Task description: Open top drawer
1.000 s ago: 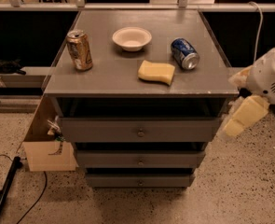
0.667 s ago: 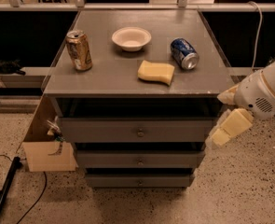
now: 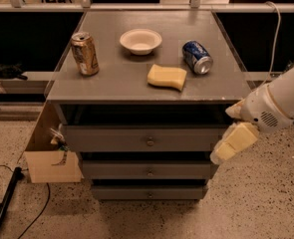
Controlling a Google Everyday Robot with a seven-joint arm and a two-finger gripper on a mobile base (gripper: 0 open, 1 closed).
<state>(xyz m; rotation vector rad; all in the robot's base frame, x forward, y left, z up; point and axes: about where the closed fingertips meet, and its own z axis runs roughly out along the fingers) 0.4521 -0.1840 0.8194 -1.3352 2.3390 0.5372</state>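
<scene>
The top drawer (image 3: 111, 139) is the widest grey front just under the tabletop, shut, with a small round metal knob (image 3: 150, 142) at its centre. Two narrower grey drawer fronts (image 3: 147, 171) sit below it. My gripper (image 3: 232, 144), with pale yellow fingers, hangs from the white arm (image 3: 281, 103) at the cabinet's right front corner, level with the top drawer's right end and well to the right of the knob. It holds nothing.
On the grey tabletop (image 3: 111, 83) stand an upright gold can (image 3: 84, 53), a white bowl (image 3: 140, 41), a yellow sponge (image 3: 167, 76) and a blue can (image 3: 197, 57) lying on its side. A cardboard box (image 3: 49, 151) leans at the cabinet's left. A black cable (image 3: 7, 198) lies on the floor.
My arm and gripper have moved left and down, from beside the tabletop's right edge to the top drawer's right end.
</scene>
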